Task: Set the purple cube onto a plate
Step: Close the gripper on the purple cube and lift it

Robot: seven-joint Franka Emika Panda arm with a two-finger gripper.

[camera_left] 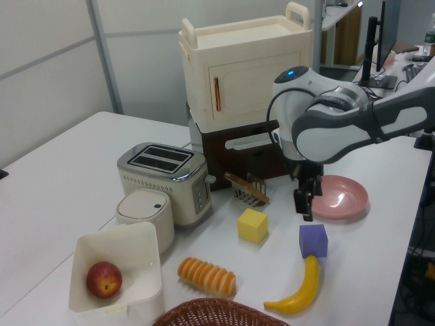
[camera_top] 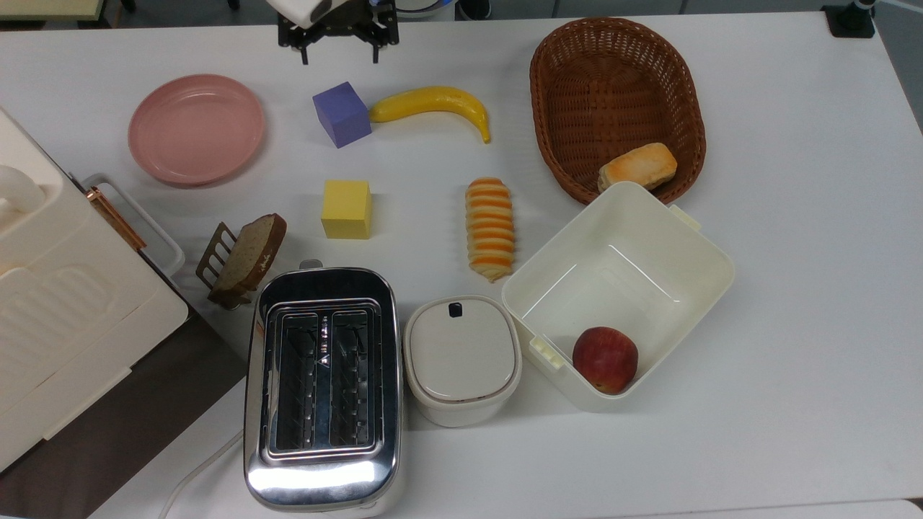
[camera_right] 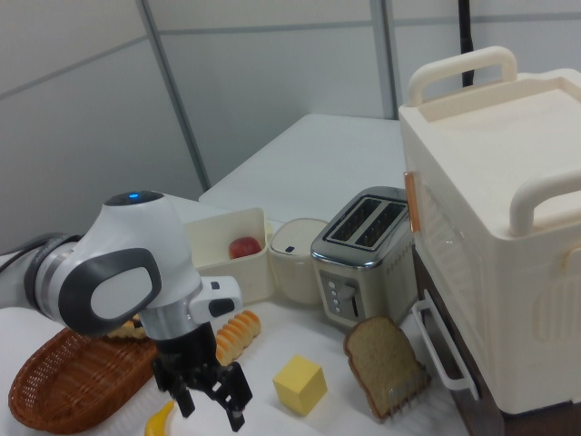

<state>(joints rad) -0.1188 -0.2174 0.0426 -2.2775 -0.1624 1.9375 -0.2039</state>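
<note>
Hovering over the far edge of the table (camera_top: pixel 793 288), I hold my claw (camera_top: pixel 339 54) spread wide with nothing between its fingers, because the grasp has not happened yet.

Going from big to small: the cream cabinet (camera_left: pixel 245 64) stands at the left view's far side, well out of my path. The wicker basket (camera_top: pixel 616 108), with a bread roll (camera_top: pixel 638 166) at its near rim, lies off on the top view's right, and the toaster (camera_top: pixel 321 386) and open cream box (camera_top: pixel 620 288) with its apple (camera_top: pixel 604 359) sit along the near side, so none of them crowds my approach.

The plate (camera_top: pixel 196 130) rests bare on the table, on the top view's left. It is wide and shallow, which I judge makes it a forgiving target for a drop.

The banana (camera_top: pixel 431 104) lies with its tip just beside the cube, near the top view's upper middle. That is the closest neighbour, and I judge a finger could nudge it if I descend carelessly.

The purple cube (camera_top: pixel 342 114) sits flat on the table between plate and banana, turned slightly askew, and apart from the yellow cube (camera_top: pixel 346 209) nearer the toaster. My claw hangs above and just beyond it, fingers pointing down, in the left view between cube and plate. I reckon the next step is lining up over the cube's flat sides.
</note>
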